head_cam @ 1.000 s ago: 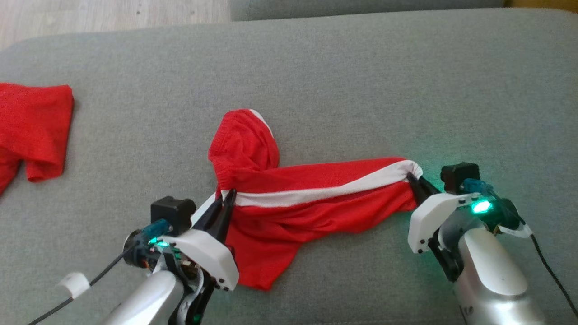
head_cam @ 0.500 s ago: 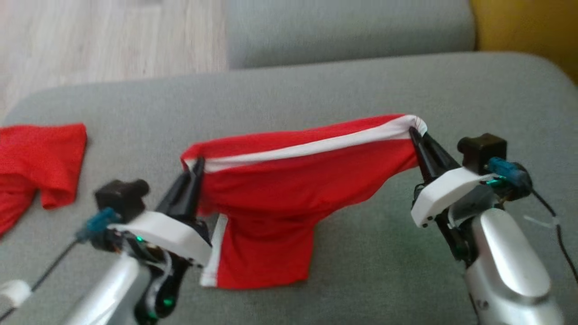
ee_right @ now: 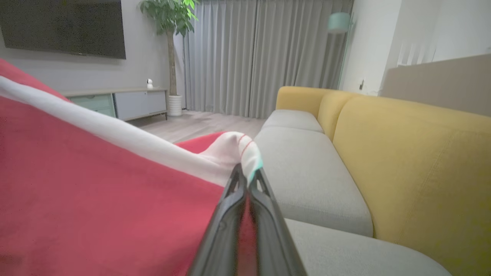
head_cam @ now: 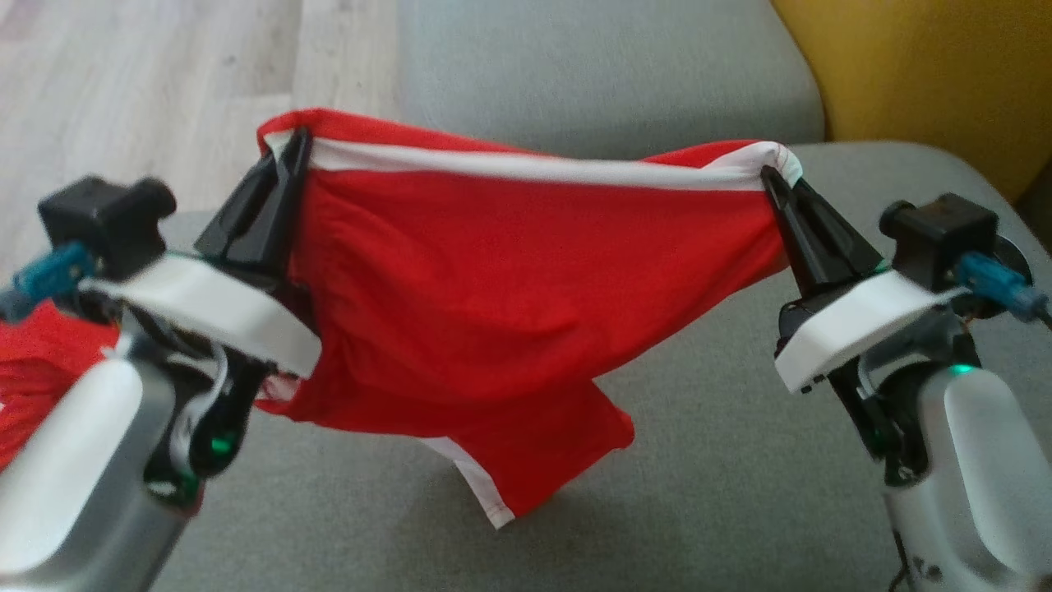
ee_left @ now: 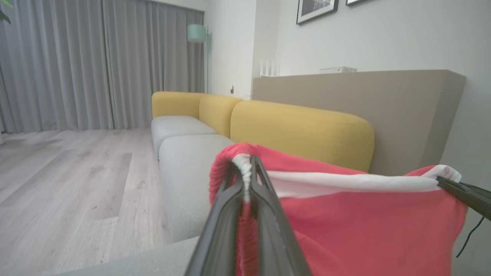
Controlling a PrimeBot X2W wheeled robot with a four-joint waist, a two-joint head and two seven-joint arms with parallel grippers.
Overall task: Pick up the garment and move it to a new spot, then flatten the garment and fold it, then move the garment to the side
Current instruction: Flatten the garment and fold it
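Left gripper (head_cam: pixel 294 148) and right gripper (head_cam: pixel 771 177) clench the garment (head_cam: pixel 509 279) slung between their jaws: lifted, but placing, flattening and folding are not yet done.

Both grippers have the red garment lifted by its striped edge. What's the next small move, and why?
Probably lift it higher and swing it out forward with both grips shut: left gripper and right gripper clamp the garment stretched between them, its lower leg hanging near the grey cushion, not yet laid down.

Right gripper (ee_right: pixel 245 174) pinched tight on the white-trimmed corner of the red garment (ee_right: pixel 96 191). Cloth fills the left side. Grey sofa seat (ee_right: pixel 307 180) and yellow backrest (ee_right: pixel 418 161) right.
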